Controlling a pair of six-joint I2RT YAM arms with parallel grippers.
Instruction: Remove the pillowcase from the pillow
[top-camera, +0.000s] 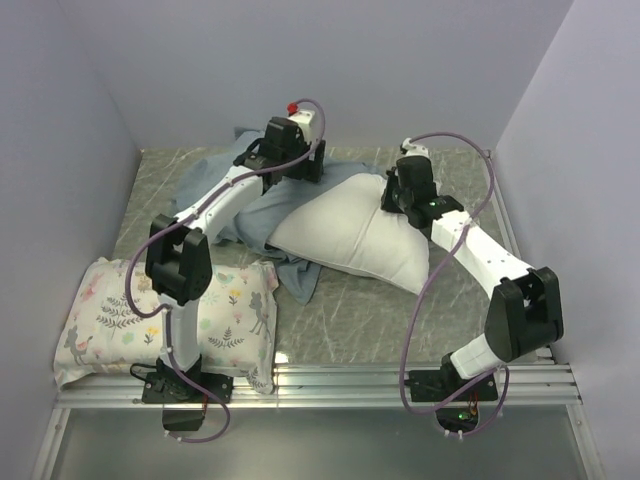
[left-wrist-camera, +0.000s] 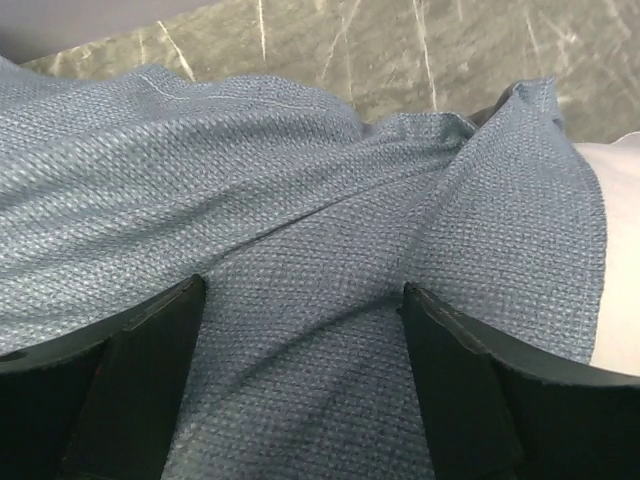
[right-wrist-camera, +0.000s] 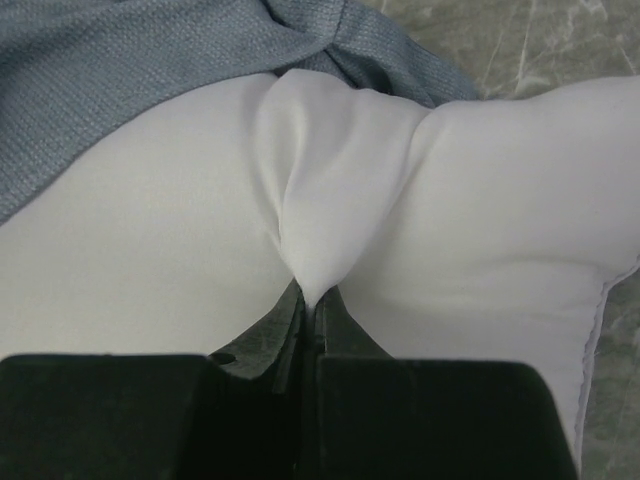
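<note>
On the worktop (top-camera: 340, 310), the plump white pillow (top-camera: 350, 235) lies mostly out of the crumpled slate-blue pillowcase (top-camera: 262, 210) beside it. Our left fingers (left-wrist-camera: 450, 380) stand open over the pillowcase; our right fingers (right-wrist-camera: 285, 345) pinch the pillow.

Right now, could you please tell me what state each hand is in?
Left hand: open over the pillowcase, gripping nothing.
Right hand: closed, pinching a fold of the pillow.

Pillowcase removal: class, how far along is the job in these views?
Done: the pillow lies almost fully bare, the pillowcase bunched at its far-left end. In hand: the right gripper is pinching the pillow's fabric; the left gripper is open over the pillowcase. Left, probably: pulling the cloth clear of the pillow's edge.
</note>
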